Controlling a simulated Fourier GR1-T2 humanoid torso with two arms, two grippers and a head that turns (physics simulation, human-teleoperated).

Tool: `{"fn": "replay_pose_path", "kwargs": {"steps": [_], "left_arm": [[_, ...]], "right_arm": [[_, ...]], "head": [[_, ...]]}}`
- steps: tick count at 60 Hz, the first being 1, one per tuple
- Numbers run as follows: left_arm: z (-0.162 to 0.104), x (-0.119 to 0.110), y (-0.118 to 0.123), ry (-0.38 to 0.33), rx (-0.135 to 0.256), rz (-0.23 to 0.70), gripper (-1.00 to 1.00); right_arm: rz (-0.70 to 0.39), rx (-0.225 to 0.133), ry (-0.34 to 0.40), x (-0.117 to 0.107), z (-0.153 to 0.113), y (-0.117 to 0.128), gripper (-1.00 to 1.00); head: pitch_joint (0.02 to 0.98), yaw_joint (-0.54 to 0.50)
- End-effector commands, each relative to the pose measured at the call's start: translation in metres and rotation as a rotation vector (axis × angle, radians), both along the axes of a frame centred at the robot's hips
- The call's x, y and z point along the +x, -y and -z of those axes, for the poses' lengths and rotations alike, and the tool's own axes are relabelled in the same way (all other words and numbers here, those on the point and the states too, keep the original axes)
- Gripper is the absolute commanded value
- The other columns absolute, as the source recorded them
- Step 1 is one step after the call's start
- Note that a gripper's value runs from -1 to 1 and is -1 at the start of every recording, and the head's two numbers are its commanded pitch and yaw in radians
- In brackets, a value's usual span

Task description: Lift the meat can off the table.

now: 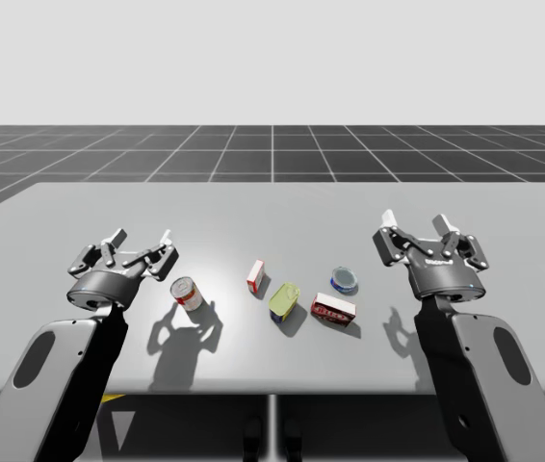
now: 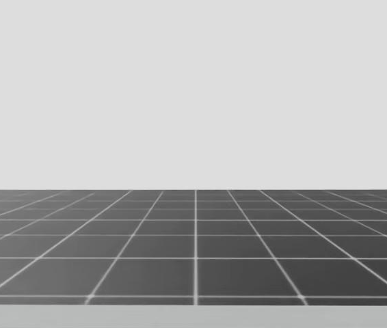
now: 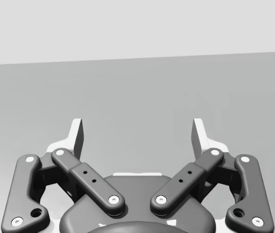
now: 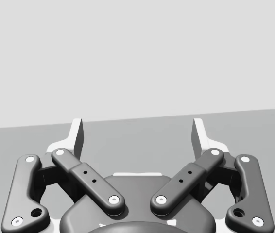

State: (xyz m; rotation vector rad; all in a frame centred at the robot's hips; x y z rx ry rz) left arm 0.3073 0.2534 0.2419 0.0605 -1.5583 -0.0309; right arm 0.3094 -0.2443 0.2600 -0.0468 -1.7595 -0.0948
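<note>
The meat can [image 1: 284,300], a yellow-green rectangular tin, lies near the middle of the grey table [image 1: 272,207]. My left gripper [image 1: 142,241] hovers open at the table's left, well apart from the tin, with a red-and-white round can [image 1: 187,293] between them. My right gripper [image 1: 415,226] hovers open at the right, beyond a red box [image 1: 333,310]. In the left wrist view the left gripper [image 3: 138,133] is spread wide over bare table with nothing between its fingers. The right gripper [image 4: 138,133] stands the same way in the right wrist view, above the table's right part.
A small red-and-white box [image 1: 256,275] stands just left of the meat can. A flat blue round can [image 1: 344,280] sits behind the red box. The head view looks over the table's far edge [image 2: 193,316] onto the dark grid floor [image 2: 193,246].
</note>
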Motion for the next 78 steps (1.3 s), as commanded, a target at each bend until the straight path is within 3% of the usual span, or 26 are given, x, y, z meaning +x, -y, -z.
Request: {"fn": "replay_pose_path", "kwargs": {"steps": [1, 3, 17, 44, 56, 65, 78], "left_arm": [[0.0003, 0.0008, -0.0008, -0.001, 0.001, -0.003, -1.0], [0.0004, 0.001, -0.001, -0.002, 0.001, -0.004, -1.0], [0.0011, 0.0021, -0.0018, -0.002, 0.002, -0.008, -1.0], [0.0031, 0.0032, -0.0028, -0.01, 0.022, -0.009, -1.0], [0.003, 0.0033, -0.0025, -0.011, 0.026, -0.005, -1.0], [0.0028, 0.0033, -0.0019, -0.012, 0.026, -0.003, -1.0], [0.0018, 0.0029, 0.0, -0.008, 0.024, 0.004, -1.0]], "right_arm": [[0.011, 0.018, 0.013, -0.002, 0.0005, -0.002, -1.0], [-0.009, -0.005, 0.016, -0.002, -0.0001, -0.0022, -1.0], [-0.049, -0.004, -0.01, -0.0018, -0.0011, -0.0022, -1.0], [-0.033, -0.009, -0.017, -0.0001, 0.0006, -0.0006, -1.0], [-0.033, -0.01, -0.02, 0.0004, 0.0001, -0.0003, -1.0], [-0.034, -0.01, -0.021, 0.0005, -0.0001, -0.0001, -1.0], [-0.033, -0.013, -0.021, 0.0007, -0.0004, -0.0002, -1.0]], "head": [[0.065, 0.01], [0.068, 0.01], [0.159, 0.0], [0.599, 0.01], [0.742, -0.02], [0.824, -0.04], [0.848, -0.06]]}}
